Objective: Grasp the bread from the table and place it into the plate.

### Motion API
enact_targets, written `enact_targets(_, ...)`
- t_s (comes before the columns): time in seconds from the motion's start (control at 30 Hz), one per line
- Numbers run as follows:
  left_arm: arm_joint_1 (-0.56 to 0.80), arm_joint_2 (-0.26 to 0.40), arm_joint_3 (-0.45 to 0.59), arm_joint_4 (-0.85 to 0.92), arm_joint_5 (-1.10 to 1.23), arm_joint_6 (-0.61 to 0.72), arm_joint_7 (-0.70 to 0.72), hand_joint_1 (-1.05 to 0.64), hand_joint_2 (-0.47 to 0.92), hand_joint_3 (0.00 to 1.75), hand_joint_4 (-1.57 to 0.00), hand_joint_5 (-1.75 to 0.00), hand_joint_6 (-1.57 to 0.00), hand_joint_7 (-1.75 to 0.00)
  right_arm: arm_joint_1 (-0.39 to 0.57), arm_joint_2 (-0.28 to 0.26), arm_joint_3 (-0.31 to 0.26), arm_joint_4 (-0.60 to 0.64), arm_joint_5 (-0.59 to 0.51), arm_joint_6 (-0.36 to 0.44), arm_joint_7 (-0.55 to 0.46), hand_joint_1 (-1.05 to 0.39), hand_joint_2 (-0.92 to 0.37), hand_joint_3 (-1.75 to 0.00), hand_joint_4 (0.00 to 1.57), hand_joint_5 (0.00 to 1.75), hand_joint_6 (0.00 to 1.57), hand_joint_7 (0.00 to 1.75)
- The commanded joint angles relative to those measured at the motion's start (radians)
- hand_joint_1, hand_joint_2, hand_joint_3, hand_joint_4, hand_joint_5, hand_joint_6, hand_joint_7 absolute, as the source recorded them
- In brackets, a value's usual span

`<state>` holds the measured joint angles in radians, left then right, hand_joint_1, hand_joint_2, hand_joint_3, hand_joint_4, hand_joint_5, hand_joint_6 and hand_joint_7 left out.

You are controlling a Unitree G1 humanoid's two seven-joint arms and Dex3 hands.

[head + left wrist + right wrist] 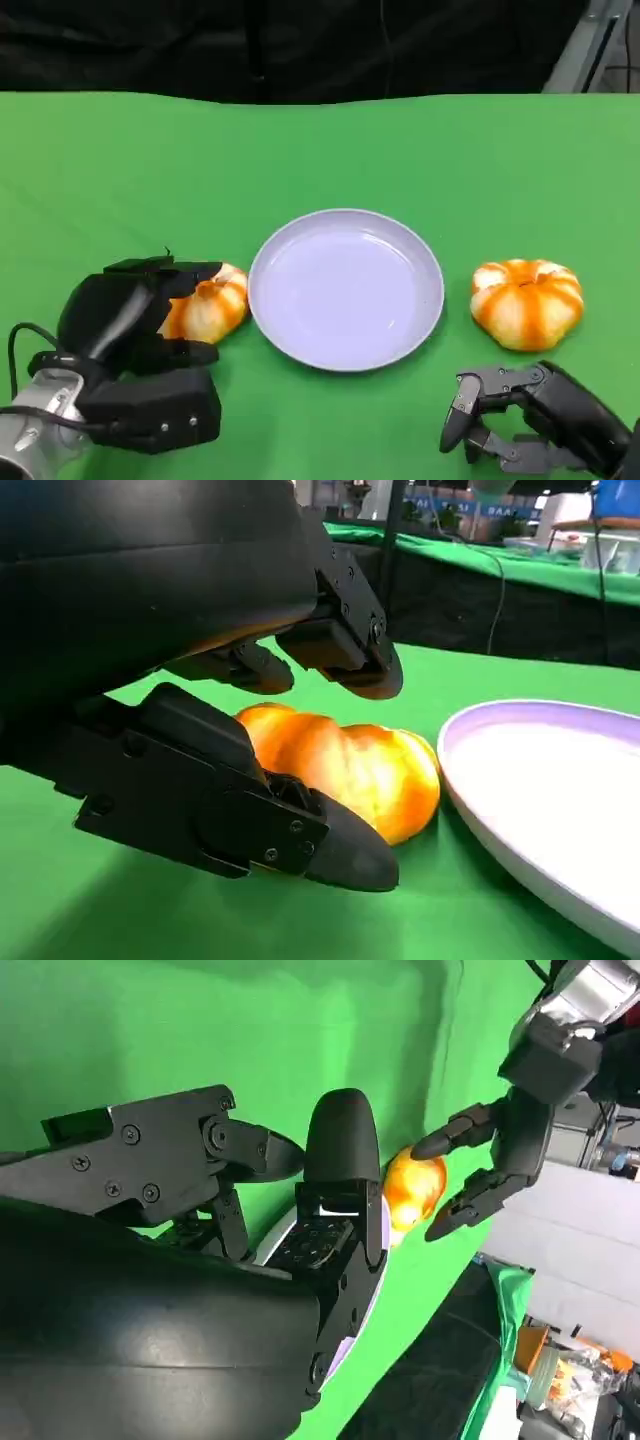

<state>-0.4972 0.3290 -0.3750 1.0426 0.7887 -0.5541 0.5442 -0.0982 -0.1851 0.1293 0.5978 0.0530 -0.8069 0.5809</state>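
A lavender plate (345, 290) sits at the table's middle. One orange-and-white striped bread (212, 305) lies just left of it on the green cloth, almost touching the rim. My left hand (130, 325) cups this bread from the left. In the left wrist view its fingers (340, 650) arch above the bread (360, 770) with a gap, and the thumb (300, 835) lies low in front of it. A second bread (527, 303) lies right of the plate. My right hand (520, 420) hovers near the front edge below that bread, fingers closed and holding nothing.
Green cloth covers the whole table, with a dark backdrop behind its far edge. The right wrist view looks past my right hand (200, 1290) to the left hand (490, 1160) around the bread (412, 1188). A neighbouring green table stands beyond the plate (560, 780).
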Motion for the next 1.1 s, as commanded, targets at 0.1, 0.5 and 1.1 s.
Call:
enact_targets(0.1,-0.048,-0.012,-0.044,0.094,-0.012,0.048,-0.006,-0.91,0.92,0.14,-0.47,-0.01,-0.55,0.00,0.009,-0.007,-0.001,-0.024,0.002,0.011,-0.011,-0.06,-0.92,-0.50,0.74,1.59,0.82,1.08)
enact_targets(0.5,-0.066,-0.032,-0.087,0.144,-0.039,0.063,-0.017,-0.92,0.92,0.19,-0.50,-0.02,-0.54,0.00,0.010,-0.006,-0.001,-0.021,0.004,0.007,-0.011,-0.05,-0.91,-0.51,0.74,1.60,0.81,1.09)
enact_targets(1.1,-0.076,-0.039,-0.102,0.188,-0.096,0.031,-0.060,-0.06,0.85,0.01,-0.54,0.00,-0.57,0.00,0.015,-0.006,0.000,-0.040,-0.007,0.031,-0.023,-0.06,-0.89,-0.54,0.74,1.59,0.82,1.08)
